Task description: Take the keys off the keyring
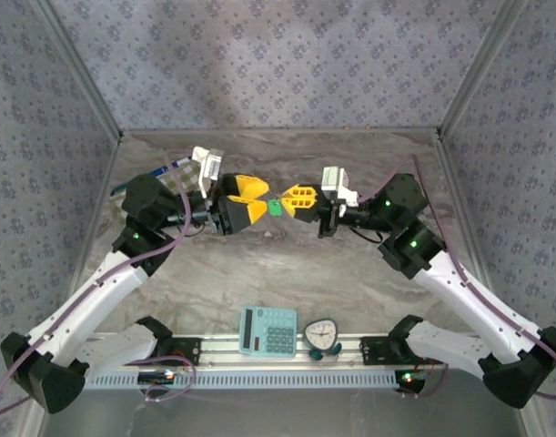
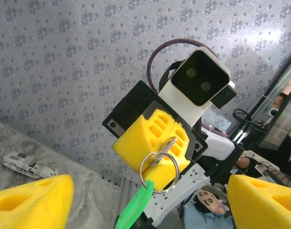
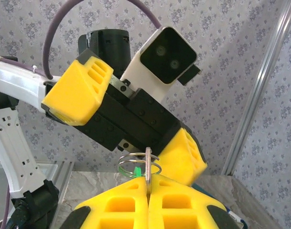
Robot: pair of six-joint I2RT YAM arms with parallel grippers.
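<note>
Now | left end effector [image 1: 262,203] wide; right end effector [image 1: 296,198] apparently pinching key [image 3: 148,163] on keyring [image 2: 141,172]

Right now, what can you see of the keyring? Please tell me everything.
The keyring is a thin round split ring of silver-looking metal, held in the air between the arms. A silver key threads it, and the shut right pincer clamps that key between its yellow fingers. A green tag hangs from the ring. The left pincer stands open around it, apparently without touching.
</note>
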